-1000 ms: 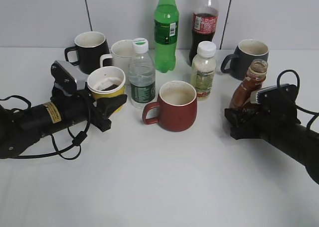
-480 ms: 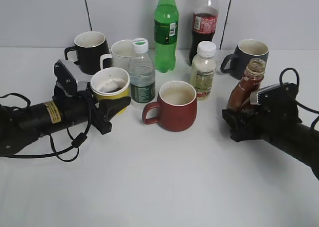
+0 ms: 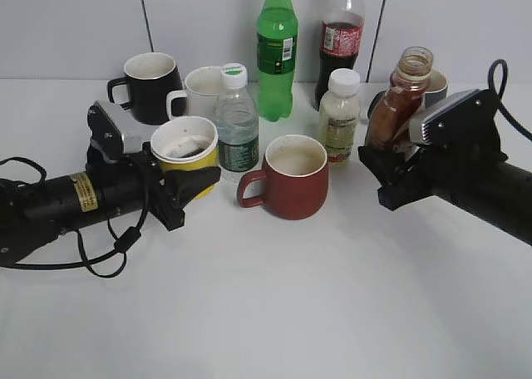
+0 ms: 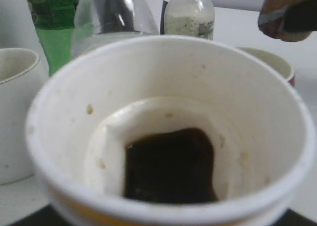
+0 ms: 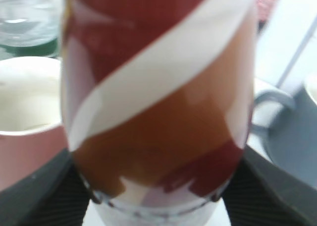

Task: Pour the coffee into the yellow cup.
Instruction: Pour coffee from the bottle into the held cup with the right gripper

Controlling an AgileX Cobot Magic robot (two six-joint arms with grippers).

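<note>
The yellow cup (image 3: 184, 150) has a white inside with a little dark coffee at the bottom (image 4: 171, 164). My left gripper (image 3: 187, 179) is shut on the cup at the left of the table. My right gripper (image 3: 384, 167) is shut on the open brown coffee bottle (image 3: 397, 105) with a red and white label (image 5: 158, 87). It holds the bottle lifted off the table at the right, tilted a little. The bottle fills the right wrist view. The bottle and the cup are far apart, with a red mug between them.
A red mug (image 3: 291, 178) stands in the middle. Behind it are a water bottle (image 3: 237, 125), a white bottle (image 3: 340, 117), a green bottle (image 3: 277, 51), a cola bottle (image 3: 342, 38), a black mug (image 3: 151, 86), a white mug (image 3: 199, 92) and a grey mug (image 3: 435, 84).
My right gripper has lifted the coffee bottle off the table, up and a little left. My left gripper has shifted the yellow cup slightly right.
</note>
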